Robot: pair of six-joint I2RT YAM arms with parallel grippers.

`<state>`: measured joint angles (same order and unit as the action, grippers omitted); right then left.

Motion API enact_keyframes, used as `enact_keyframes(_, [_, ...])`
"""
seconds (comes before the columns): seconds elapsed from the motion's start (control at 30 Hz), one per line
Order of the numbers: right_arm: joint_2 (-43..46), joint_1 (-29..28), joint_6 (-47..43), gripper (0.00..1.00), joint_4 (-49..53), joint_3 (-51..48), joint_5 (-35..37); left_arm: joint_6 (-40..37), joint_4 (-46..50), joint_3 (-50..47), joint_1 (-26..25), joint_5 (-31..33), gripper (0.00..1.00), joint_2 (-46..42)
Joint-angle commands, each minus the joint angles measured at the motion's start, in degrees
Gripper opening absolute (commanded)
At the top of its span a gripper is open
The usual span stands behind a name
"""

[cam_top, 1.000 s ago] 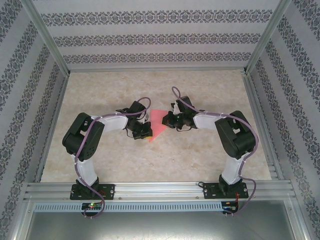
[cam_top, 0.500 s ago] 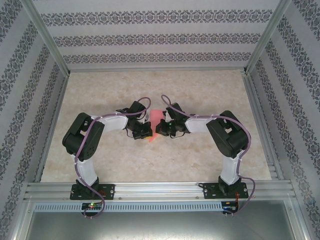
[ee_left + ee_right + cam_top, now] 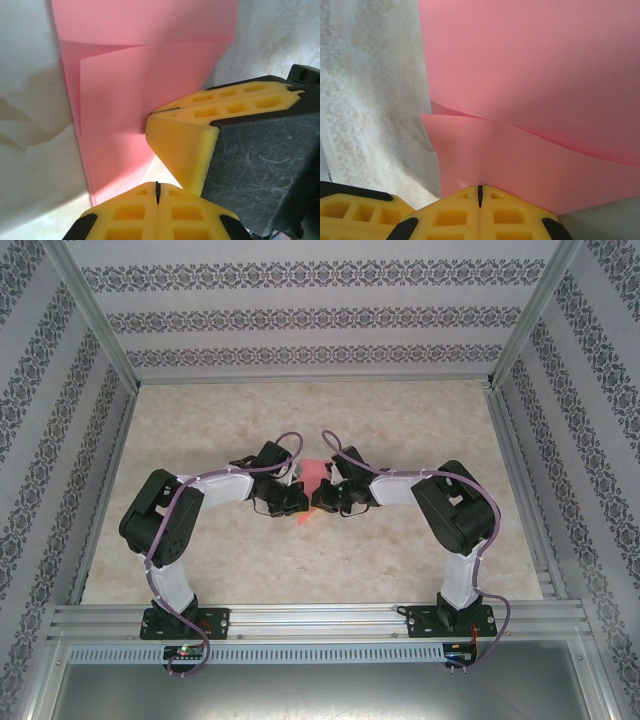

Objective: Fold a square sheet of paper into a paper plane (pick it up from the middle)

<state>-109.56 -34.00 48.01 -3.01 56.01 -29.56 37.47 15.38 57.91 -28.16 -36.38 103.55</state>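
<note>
Setting: pale marbled table [image 3: 400,550] inside patterned wall panels [image 3: 300,320], with a metal rail [image 3: 320,618] along the near edge.

Item 1, left gripper [image 3: 293,502]: clenched, yellow pads [image 3: 125,220] meeting at the seam, tip against the near edge of the paper. Whether any paper is nipped between them cannot be told.

Item 2, right gripper [image 3: 320,500]: likewise clenched, tip at a raised, bowed flap, just beside the left one.

Item 3, square sheet of paper [image 3: 316,471]: pink, at the middle of the table between the two grippers, partly folded, a slanting flap over the lower layer.

Step, as judged: laying and creasing a flap; the plane is far from done.

Handling note: press low and flat and run along the fold line with edges matched. Thin paper will probably slide or buckle if pushed sideways.

Obstruction: each gripper crowds the other, and their purple cables [image 3: 290,440] loop close overhead.
</note>
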Motion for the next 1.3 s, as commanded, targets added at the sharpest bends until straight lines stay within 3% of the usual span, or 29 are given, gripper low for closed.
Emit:
enact_keyframes(0.0, [-1.7, 0.0, -0.3, 0.0, 2.7, 0.0, 2.5, -1.3, -0.7, -2.0, -0.6, -1.7, 0.03, 0.4])
enact_keyframes(0.3, [0.9, -0.2, -1.8, 0.0, -0.2, -0.8, 1.7, -3.2, 5.1, -2.2, -0.7, 3.2, 0.0, 2.5])
enact_keyframes(0.8, [-0.5, -1.6, -5.0, 0.0, 2.1, 0.0, 2.5, -2.6, 6.3, -2.2, -0.7, 4.8, 0.0, 3.2])
enact_keyframes(1.27, [0.0, 12.9, -9.8, 0.0, 4.8, 0.7, 2.9, -0.6, 7.7, -6.5, -0.7, 4.8, 0.0, 4.2])
